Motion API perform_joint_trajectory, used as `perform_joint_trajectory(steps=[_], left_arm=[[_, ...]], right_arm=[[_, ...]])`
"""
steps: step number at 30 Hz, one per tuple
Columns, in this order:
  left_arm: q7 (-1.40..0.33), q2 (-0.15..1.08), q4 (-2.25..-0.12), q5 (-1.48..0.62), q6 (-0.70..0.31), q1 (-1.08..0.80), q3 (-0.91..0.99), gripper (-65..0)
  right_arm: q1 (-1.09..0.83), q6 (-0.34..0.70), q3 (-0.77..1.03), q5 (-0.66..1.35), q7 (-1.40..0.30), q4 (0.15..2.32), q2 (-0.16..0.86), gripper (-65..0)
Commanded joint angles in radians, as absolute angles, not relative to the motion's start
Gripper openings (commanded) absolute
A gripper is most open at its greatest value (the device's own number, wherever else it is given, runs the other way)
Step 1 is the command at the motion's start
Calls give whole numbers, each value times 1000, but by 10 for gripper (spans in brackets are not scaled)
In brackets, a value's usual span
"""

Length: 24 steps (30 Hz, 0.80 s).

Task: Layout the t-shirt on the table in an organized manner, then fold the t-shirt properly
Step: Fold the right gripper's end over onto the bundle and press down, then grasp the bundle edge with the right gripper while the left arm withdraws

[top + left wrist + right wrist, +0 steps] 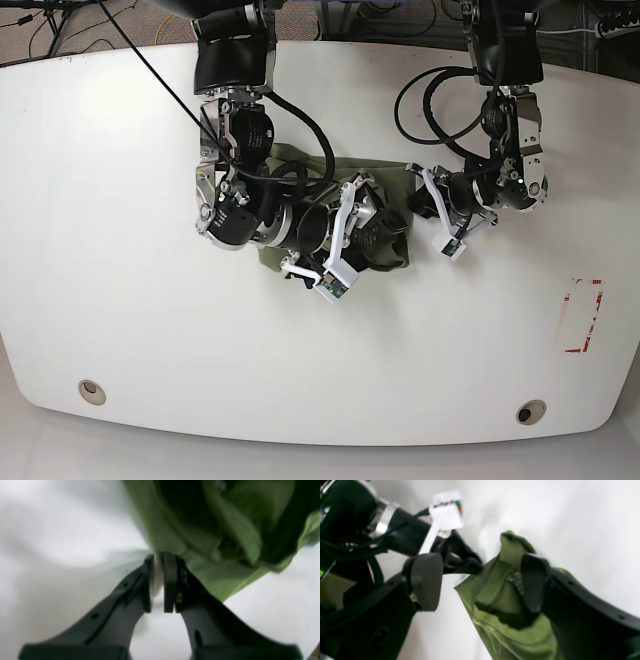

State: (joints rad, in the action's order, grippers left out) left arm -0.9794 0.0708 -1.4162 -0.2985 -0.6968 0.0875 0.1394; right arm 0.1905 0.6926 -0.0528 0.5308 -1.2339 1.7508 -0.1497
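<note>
One crumpled, soft olive t-shirt (385, 215) on glossy table (120, 200).

Looks like a robotics lab setup to me. Big glossy white counter (120, 330) with cable grommet holes (91, 391), a red-and-white tape rectangle (582, 315) marked on it, two black robot arms (232, 120) mounted at the far edge, loose cables (40, 25) trailing on the floor behind.
</note>
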Motion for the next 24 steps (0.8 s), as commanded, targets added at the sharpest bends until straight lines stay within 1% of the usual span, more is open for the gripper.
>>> perform_joint_trajectory(steps=[1,5,8,11,14,18,24], left_arm=[[-964,81,-1484,-309,-698,104,143,-600],[-964,81,-1532,-309,-698,101,153,-600],[-974,81,-1573,-309,-698,97,197,-599],[-1023,81,-1623,-309,-698,104,277,-599],[-1055,84,-1689,-309,-698,107,398,-599],[-1056,136,-1742,-309,-698,107,522,-599],[-1056,243,-1747,-311,-698,104,622,-599]], right_arm=[[202,698,-28,547,-1213,1776,-157,-184],[200,698,-18,545,-1213,1774,-136,-184],[200,698,-16,544,-1213,1768,-130,-184],[200,698,-16,527,-1213,1767,-128,-184],[205,698,-27,446,-1208,1767,-131,-184],[239,698,-101,366,-1171,1736,-136,-182],[312,698,-189,260,-1063,1639,-137,-182]])
